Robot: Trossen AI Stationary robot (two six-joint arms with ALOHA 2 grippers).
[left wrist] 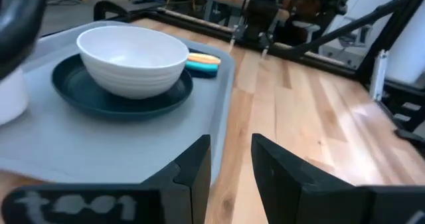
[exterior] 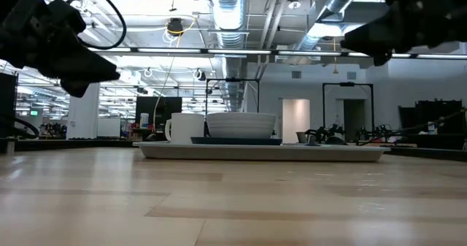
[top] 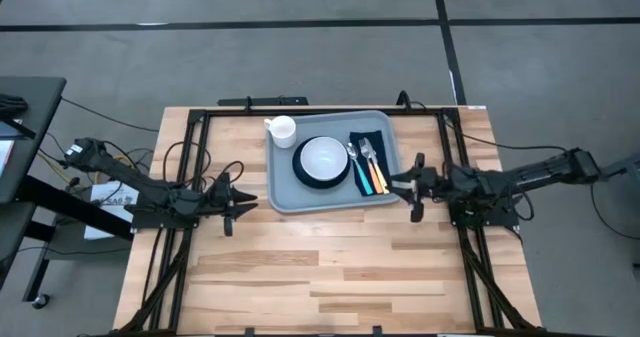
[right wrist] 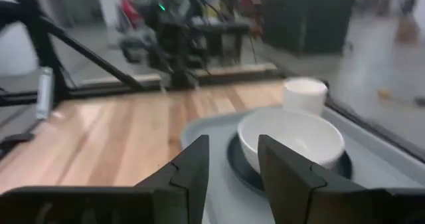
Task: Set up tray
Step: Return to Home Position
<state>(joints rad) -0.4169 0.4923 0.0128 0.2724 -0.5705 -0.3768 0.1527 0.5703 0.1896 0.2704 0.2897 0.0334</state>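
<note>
Jaws of left gripper (top: 236,199): parted by a narrow gap, nothing between them. In the left wrist view, bare wood and the tray's rim show through the gap.

Jaws of right gripper (top: 411,187): likewise parted, nothing held. In the right wrist view, the tray's near rim shows past the two dark fingers.

Position, left gripper: over the left half of the table (top: 330,277), just off the near-left corner of the tray, pointing right toward it. It is not touching the tray. In the low view the arm hangs clear above the wood.

Position, right gripper: just beside the tray's right edge, pointing left toward it, also raised off the surface.

Item 1, tray (top: 300,199): grey-blue, rectangular, with rounded corners and a raised rim. It lies flat on the far half of the table, a little right of centre, between the two grippers.

Item 2, plate (top: 300,173): round and dark teal, at the middle of the tray.

Item 3, bowl (top: 323,157): white, upright, seated on the plate.

Item 4, mug (top: 283,129): white, upright, at the tray's far-left corner, just beside the plate.

Item 5, napkin (top: 358,137): dark navy, on the right part of the tray, right of the plate.

Item 6, cutlery (top: 368,169): three pieces side by side on the napkin, with coloured handles toward the near edge. Blue is leftmost and orange is next. The third handle's colour is hard to tell.
</note>
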